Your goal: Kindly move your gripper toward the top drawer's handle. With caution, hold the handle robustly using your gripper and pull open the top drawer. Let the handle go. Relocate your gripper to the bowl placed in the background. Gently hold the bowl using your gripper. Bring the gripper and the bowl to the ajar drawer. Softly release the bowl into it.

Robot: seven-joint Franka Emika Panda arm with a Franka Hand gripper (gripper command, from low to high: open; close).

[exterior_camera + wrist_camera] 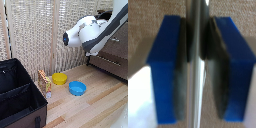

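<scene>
Jaws of the gripper [196, 70] are closed on the handle [196, 60], the silver bar pressed between both blue pads [165, 70]. From the exterior view the arm hides this grasp and most of the top drawer [116, 46]. On the wooden floor [100, 102], the bowl [59, 78] sits near its back edge, beside a blue bowl [77, 88].

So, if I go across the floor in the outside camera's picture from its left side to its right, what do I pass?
Black case → small patterned box → yellow bowl → blue bowl → brown dresser, by the exterior view's right edge.
</scene>
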